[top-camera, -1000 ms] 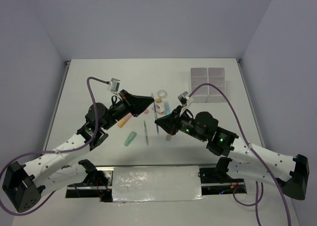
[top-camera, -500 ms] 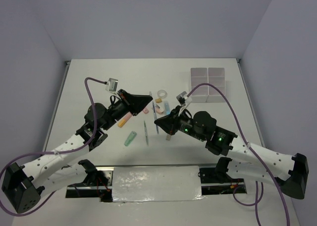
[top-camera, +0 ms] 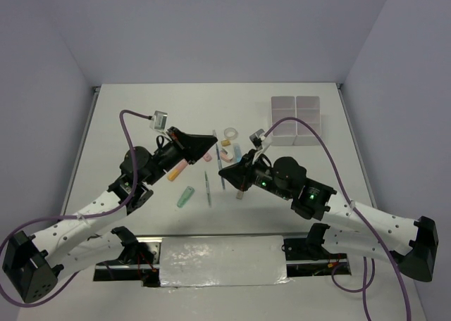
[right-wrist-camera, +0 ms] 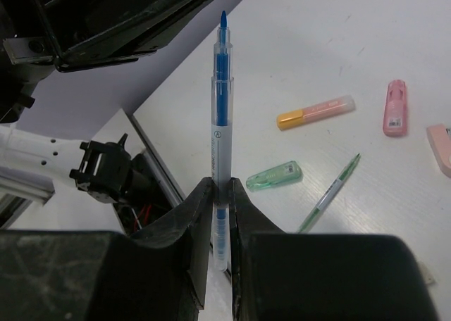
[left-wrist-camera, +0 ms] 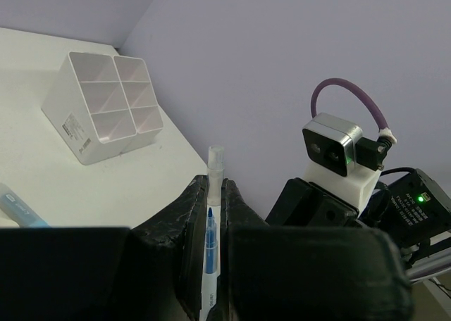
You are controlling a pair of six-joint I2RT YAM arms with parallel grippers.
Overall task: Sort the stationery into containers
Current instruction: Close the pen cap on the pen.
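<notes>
**Fig. Two arms hold one blue pen [right-wrist-camera: 221, 124] between them above the table [top-camera: 141, 110].**
At left, the left gripper [top-camera: 213, 139] is clamped narrow on a clear piece, apparently the pen's cap, with its mouth turned toward the other arm. At centre, the right gripper [top-camera: 222, 172] is pinched tight on the pen's barrel, bare tip aimed at that piece, presumably for recapping before sorting. An orange stick [top-camera: 176, 170] and a green stick [top-camera: 185, 196] lie loose below. The compartment box [top-camera: 297, 115] stands well apart at far right and appears empty.
</notes>
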